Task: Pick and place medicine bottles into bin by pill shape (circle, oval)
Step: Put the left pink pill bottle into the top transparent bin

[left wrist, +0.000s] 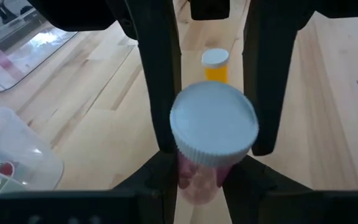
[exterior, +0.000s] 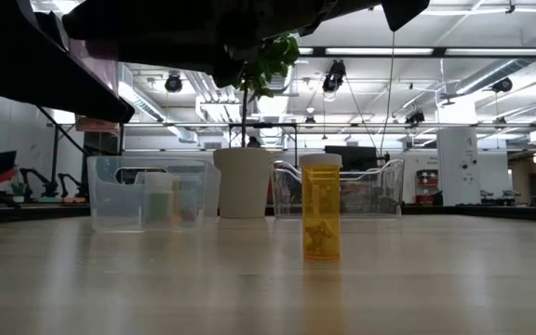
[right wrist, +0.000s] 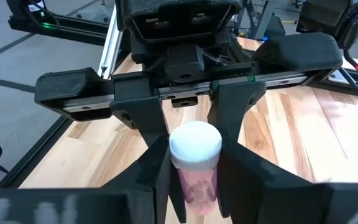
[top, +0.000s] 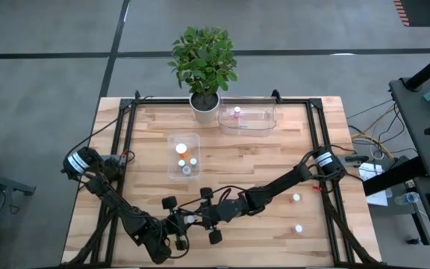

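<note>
Both my grippers meet near the front of the desk [top: 275, 157], and both squeeze one pink bottle [left wrist: 205, 163]: my left gripper [left wrist: 207, 134] and my right gripper [right wrist: 191, 165]. If one pulls too soon, the bottle could tip or drop. The high view hides most of that bottle. The low view shows an orange bottle [exterior: 321, 207] standing alone.

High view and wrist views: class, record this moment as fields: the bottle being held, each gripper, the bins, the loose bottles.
held: pink bottle, white cap
left gripper: shut on the pink bottle
right gripper: shut on the same bottle, facing the left one
small clear bin: several bottles inside
long clear bin: one bottle, beside the plant pot
loose bottles: three, two on the table by the right arm and an orange one near the grippers
</note>
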`<state>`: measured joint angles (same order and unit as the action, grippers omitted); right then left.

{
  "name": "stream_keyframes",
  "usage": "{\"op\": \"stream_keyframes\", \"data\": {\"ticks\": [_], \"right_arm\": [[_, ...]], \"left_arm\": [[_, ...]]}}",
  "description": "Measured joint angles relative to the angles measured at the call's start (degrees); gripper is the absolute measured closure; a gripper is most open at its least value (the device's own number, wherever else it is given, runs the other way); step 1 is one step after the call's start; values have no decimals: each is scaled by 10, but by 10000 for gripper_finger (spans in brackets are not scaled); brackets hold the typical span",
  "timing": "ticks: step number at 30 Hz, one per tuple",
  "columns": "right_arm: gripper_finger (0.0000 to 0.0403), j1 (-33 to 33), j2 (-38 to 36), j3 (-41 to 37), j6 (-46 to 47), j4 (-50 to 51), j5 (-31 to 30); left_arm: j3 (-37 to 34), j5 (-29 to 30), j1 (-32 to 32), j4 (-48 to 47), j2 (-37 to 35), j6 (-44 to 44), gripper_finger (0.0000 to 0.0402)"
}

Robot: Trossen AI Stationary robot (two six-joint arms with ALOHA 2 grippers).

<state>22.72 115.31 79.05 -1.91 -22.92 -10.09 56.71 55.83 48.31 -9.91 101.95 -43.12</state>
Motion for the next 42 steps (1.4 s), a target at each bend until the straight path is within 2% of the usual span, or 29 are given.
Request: {"op": "stream_keyframes", "data": {"ticks": [3, 7, 13, 18, 23, 27, 33, 38, 42], "right_arm": [[298, 0, 0, 0, 0, 0, 0], [286, -1, -11, 0, 5, 15, 0], [291, -17, -88, -1, 3, 140, -8], [289, -52, -171, -20, -10, 249, -62], [285, -118, -264, -91, -10, 269, -97], [289, -195, -327, -168, 10, 246, -99], [286, -344, -384, -309, 56, 113, -102], [287, -464, -381, -391, 98, 17, -97], [290, -511, -355, -417, 114, -14, -91]], "left_arm": [[0, -1, 0, 0, 0, -1, 300], [-1, -14, 0, -4, -5, 0, 255], [-5, -16, 3, -70, -43, 0, 199], [-21, -16, 2, -102, -84, 0, 186], [-34, -15, 0, -102, -106, 2, 185], [-36, -10, 0, -104, -109, 4, 185], [-37, 1, -4, -104, -110, 5, 185], [-37, 2, -11, -104, -110, 5, 185], [-37, 3, -19, -103, -110, 5, 185]]}}
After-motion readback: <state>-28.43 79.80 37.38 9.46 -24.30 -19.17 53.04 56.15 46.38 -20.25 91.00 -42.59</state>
